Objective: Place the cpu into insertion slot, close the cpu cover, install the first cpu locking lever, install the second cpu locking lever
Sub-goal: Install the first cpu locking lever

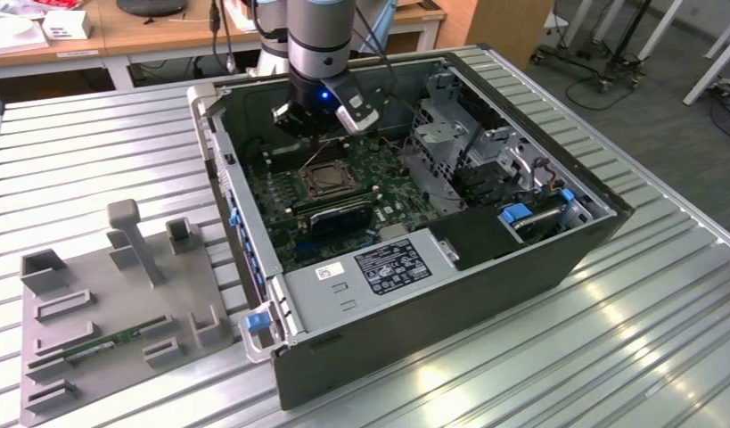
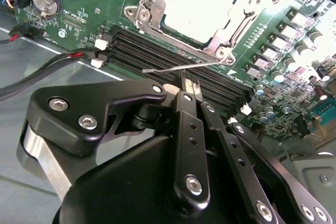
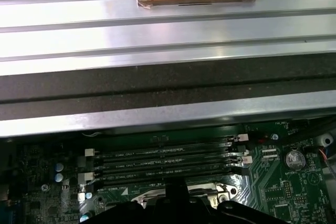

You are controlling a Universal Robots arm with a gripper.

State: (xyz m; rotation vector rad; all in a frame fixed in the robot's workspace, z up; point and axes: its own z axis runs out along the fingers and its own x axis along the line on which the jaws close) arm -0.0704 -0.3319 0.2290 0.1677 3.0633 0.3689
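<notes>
An open computer case [image 1: 460, 294] lies on a metal table [image 1: 91, 160] made of long strips. The green board inside it has a square socket [image 1: 323, 181] near its middle.

The cpu [image 2: 197, 3] sits flat in the socket, with its pale shiny face up. The cpu cover [image 2: 237, 14] is down. It makes a thin silver frame around the cpu, and the cpu shows through the hole in its middle.

In the second wrist view, a thin wire locking lever [image 2: 173, 68] stands raised from one corner of the socket. It sticks up and crosses over the black memory slots [image 2: 157, 56]. One end of it is bent and sticks out past the socket's corner. It is not hooked down.

The gripper [image 2: 190, 85] hangs over the memory slots, just beside the socket. Its two black fingers [image 2: 184, 95] are pressed close together, and I see nothing between them. The tips are very near the lever, but I cannot tell if they touch it.

A round silver battery [image 2: 43, 1] sits on the board, well away from the socket.

Outside the case, far from the socket, a grey tray [image 1: 91, 294] lies on the table. A long green memory stick [image 1: 103, 343] rests in it.
</notes>
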